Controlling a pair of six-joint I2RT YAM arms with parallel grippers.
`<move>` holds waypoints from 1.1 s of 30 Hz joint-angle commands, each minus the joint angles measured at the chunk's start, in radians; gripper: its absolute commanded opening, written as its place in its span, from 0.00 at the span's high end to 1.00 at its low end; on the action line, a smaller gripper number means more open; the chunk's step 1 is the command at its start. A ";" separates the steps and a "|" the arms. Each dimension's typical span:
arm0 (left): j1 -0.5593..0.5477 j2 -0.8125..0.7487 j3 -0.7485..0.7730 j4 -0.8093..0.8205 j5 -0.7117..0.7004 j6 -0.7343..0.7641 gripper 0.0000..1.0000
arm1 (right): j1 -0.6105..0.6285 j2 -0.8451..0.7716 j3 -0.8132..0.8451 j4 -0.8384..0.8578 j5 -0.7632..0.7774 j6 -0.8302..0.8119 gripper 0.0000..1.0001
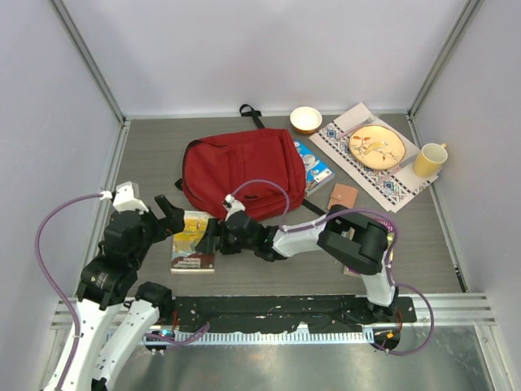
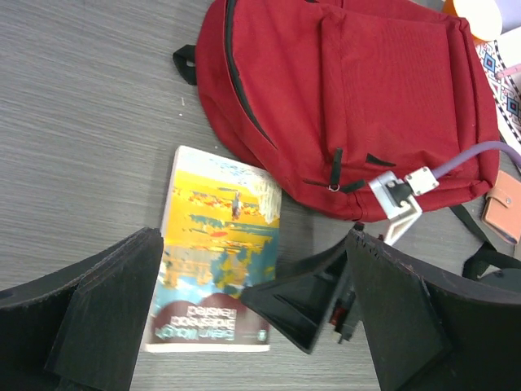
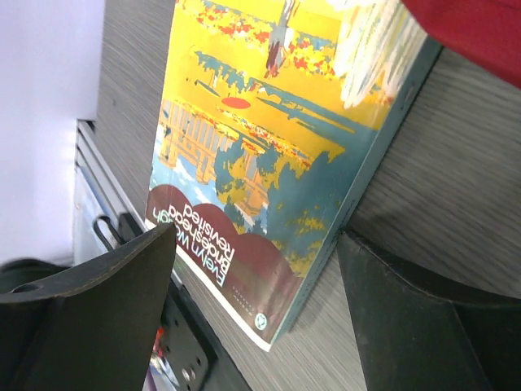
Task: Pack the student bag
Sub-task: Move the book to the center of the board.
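Near the middle of the grey surface (image 1: 146,155) the red student bag (image 1: 240,167) lies flat, front pocket up. Just in front of it, touching its near-left edge, a paperback book (image 1: 194,244) lies cover up. The left gripper (image 1: 171,218) hangs over the book's left side, jaws spread wide, grasping nothing. The right gripper (image 1: 210,236) sits low at the book's right edge, likewise released. A bowl (image 1: 306,119), plate (image 1: 376,147) and yellow mug (image 1: 429,160) stand well off to the right.
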 commanded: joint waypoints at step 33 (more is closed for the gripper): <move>-0.002 -0.060 -0.007 0.014 -0.073 -0.011 0.01 | -0.034 0.489 0.706 -0.110 -0.064 -0.156 0.13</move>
